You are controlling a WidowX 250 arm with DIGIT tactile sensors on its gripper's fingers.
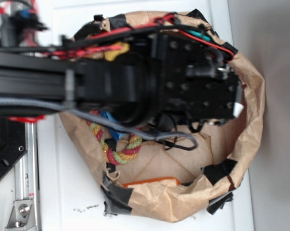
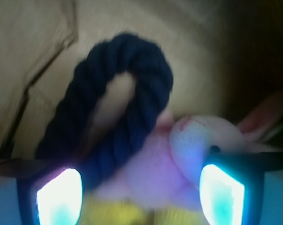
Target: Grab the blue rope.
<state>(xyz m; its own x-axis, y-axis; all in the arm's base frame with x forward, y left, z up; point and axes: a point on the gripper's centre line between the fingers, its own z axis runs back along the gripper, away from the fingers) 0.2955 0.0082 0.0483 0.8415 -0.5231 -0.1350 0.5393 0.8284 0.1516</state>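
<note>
In the wrist view the blue rope [image 2: 132,89] is a thick navy twisted loop lying on brown paper, its lower end running down toward my left finger. A pink plush bunny [image 2: 188,150] lies against it on the right. My gripper [image 2: 140,199] is open, both fingers wide apart at the bottom edge, with the rope's lower end, the bunny and something yellow [image 2: 132,213] between them. In the exterior view my arm and gripper [image 1: 233,91] reach into the paper bag [image 1: 250,96]; the blue rope is hidden there under the arm.
A pink-yellow-green striped rope ring [image 1: 118,149] lies at the bag's left side with a bright blue piece [image 1: 110,122] beside it. An orange strip [image 1: 152,182] lies near the bag's lower wall. Black tape patches [image 1: 117,192] hold the bag rim. Cables [image 1: 173,139] trail under the arm.
</note>
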